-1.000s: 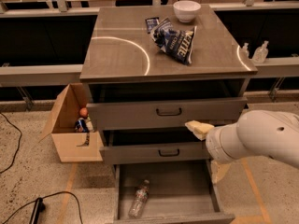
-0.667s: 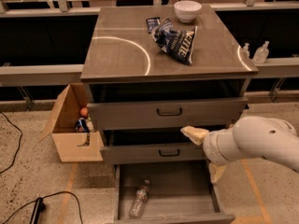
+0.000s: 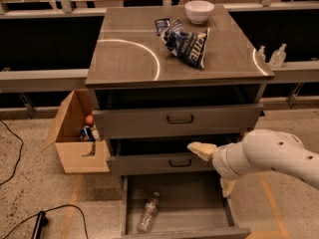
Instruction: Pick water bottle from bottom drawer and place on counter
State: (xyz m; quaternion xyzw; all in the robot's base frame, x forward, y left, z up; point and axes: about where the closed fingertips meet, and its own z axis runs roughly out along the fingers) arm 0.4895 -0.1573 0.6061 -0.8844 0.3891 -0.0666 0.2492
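Hanging before the middle drawer [image 3: 164, 164], the gripper [image 3: 208, 171] sits over the right side of the pulled-out bottom drawer [image 3: 184, 233], its cream fingers [image 3: 202, 150] spread apart, holding nothing. The water bottle [image 3: 148, 212] lies on the drawer floor near the left wall, well apart from the gripper. Open counter [image 3: 124, 59] stretches left of the chip bag [image 3: 187, 41].

The gripper [image 3: 208, 169] is held, fingers spread, above the bottom drawer [image 3: 189, 203], where the water bottle [image 3: 148, 212] is laid.
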